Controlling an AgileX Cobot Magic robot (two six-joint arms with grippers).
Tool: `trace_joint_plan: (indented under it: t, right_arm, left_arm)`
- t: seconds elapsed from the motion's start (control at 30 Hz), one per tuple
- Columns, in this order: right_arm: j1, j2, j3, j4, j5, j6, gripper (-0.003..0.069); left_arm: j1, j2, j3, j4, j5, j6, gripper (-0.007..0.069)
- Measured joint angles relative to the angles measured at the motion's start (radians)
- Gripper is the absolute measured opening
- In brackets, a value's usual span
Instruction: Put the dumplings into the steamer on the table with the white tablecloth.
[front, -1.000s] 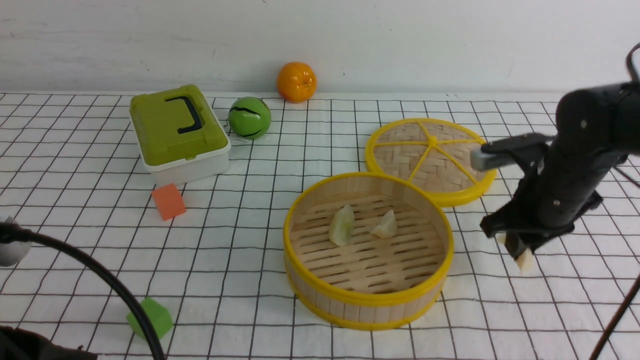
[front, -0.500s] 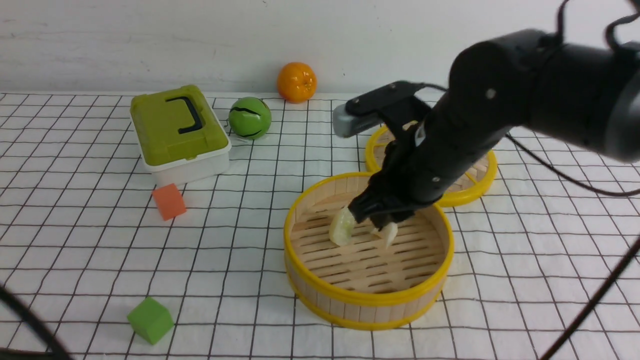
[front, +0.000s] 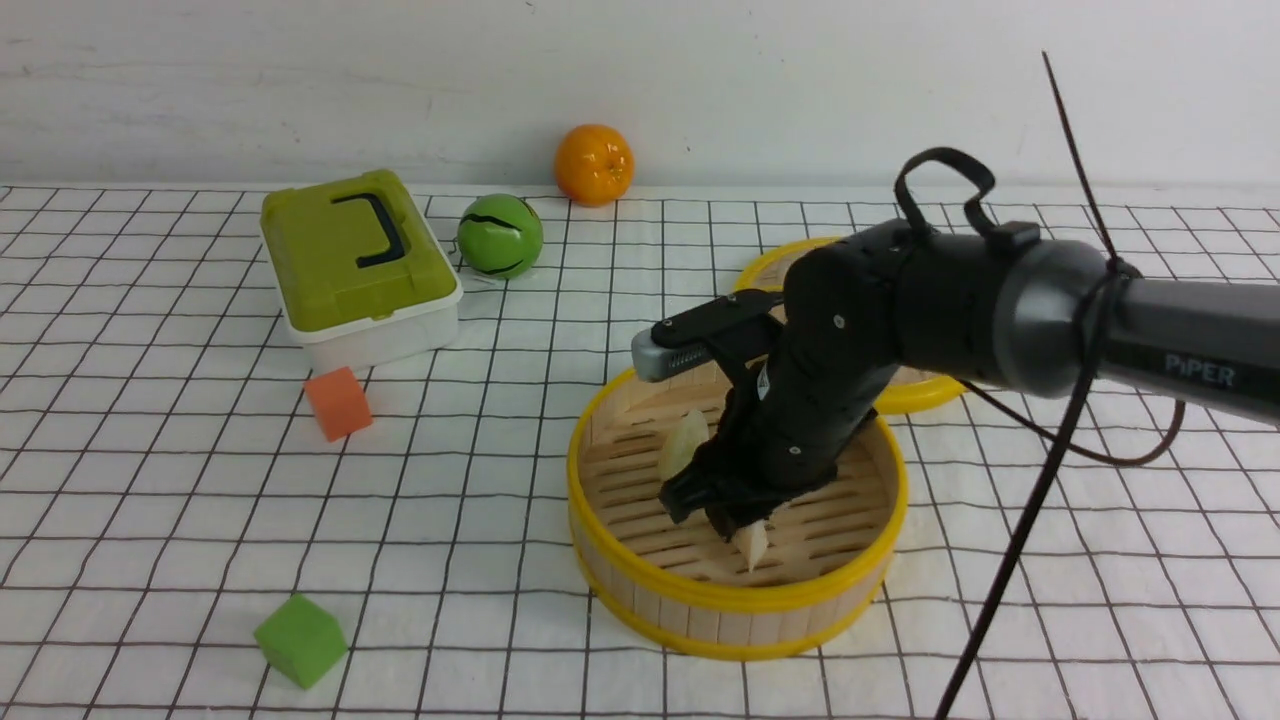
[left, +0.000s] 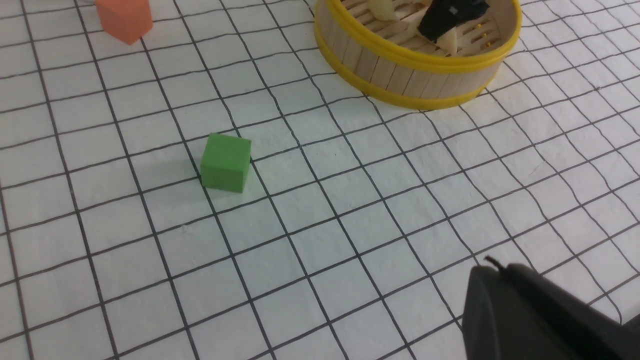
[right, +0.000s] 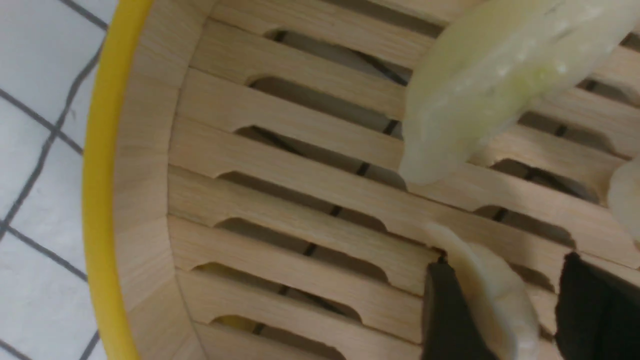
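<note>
The steamer (front: 740, 600) stands on the white gridded tablecloth (front: 200, 500) right of centre. My right gripper (front: 735, 520) reaches down into it. Its jaws stand apart around a cream dumpling (right: 492, 290), which leans on one finger with a gap to the other. That dumpling's tip (front: 752, 543) touches the slatted floor. A pale green dumpling (front: 685, 445) lies just behind, and another dumpling (right: 627, 200) shows at the edge of the right wrist view. My left gripper (left: 492, 267) is shut and empty, above bare cloth in front of the steamer (left: 415, 95).
The woven lid (front: 915, 400) lies behind the steamer, mostly hidden by my right arm. A green lidded box (front: 355, 265), a green ball (front: 499, 235) and an orange (front: 594, 163) sit at the back. An orange cube (front: 338, 402) and a green cube (front: 300, 640) lie on the left.
My right arm swung left from beside the steamer to over it, then lowered the dumpling to the front of the floor. Its jaws have parted. The left arm's cable has left the front view.
</note>
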Motion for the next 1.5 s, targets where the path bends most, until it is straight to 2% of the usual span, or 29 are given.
trace_joint_plan:
  t: [0.13, 0.27, 0.33, 0.4, 0.43, 0.5, 0.53, 0.6, 0.7, 0.87, 1.0, 1.33, 1.5]
  right_arm:
    - [0.000, -0.035, -0.039, -0.018, 0.078, 0.014, 0.0391]
    - [0.002, -0.197, -0.041, -0.032, 0.147, 0.010, 0.0374]
    - [0.002, -0.292, -0.020, -0.034, 0.143, 0.003, 0.0333]
    - [0.002, -0.435, 0.041, -0.031, 0.119, -0.003, 0.0261]
    - [0.002, -0.462, 0.048, -0.030, 0.117, -0.003, 0.0254]
    - [0.002, -0.617, 0.157, -0.015, 0.070, -0.005, 0.0151]
    - [0.002, -0.630, 0.166, -0.015, 0.066, -0.005, 0.0143]
    - [0.002, -0.797, 0.289, -0.004, 0.002, -0.009, 0.0036]
    - [0.002, -0.925, 0.398, 0.003, -0.055, -0.012, -0.0018]
    - [0.002, -1.067, 0.517, -0.013, -0.106, -0.013, -0.0022]
    - [0.002, -1.138, 0.543, -0.015, -0.074, -0.013, -0.0022]
    - [0.002, -1.164, 0.545, -0.073, -0.032, -0.013, -0.0022]
    - [0.002, -1.164, 0.552, -0.052, -0.049, -0.017, -0.0024]
  left_arm:
    - [0.000, -0.045, 0.041, 0.003, 0.000, 0.000, -0.0012]
    - [0.000, -0.047, 0.051, 0.003, 0.001, 0.000, -0.0011]
    - [0.000, -0.047, 0.052, 0.003, 0.001, 0.000, -0.0011]
    - [0.000, -0.047, 0.052, 0.003, 0.002, 0.000, -0.0011]
    - [0.000, -0.047, 0.052, 0.003, 0.002, 0.000, -0.0011]
    - [0.000, -0.047, 0.052, 0.003, 0.002, 0.000, -0.0011]
    - [0.000, -0.047, 0.052, 0.003, 0.002, 0.000, -0.0011]
    - [0.000, -0.047, 0.052, 0.003, 0.002, 0.000, -0.0008]
    - [0.000, -0.047, 0.052, 0.003, 0.002, 0.000, -0.0005]
    - [0.000, -0.047, 0.052, 0.003, 0.002, 0.000, 0.0000]
    - [0.000, -0.047, 0.052, 0.003, 0.002, 0.000, 0.0003]
    - [0.000, -0.047, 0.052, 0.003, 0.002, 0.000, 0.0013]
    - [0.000, -0.047, 0.052, 0.003, 0.002, 0.000, 0.0017]
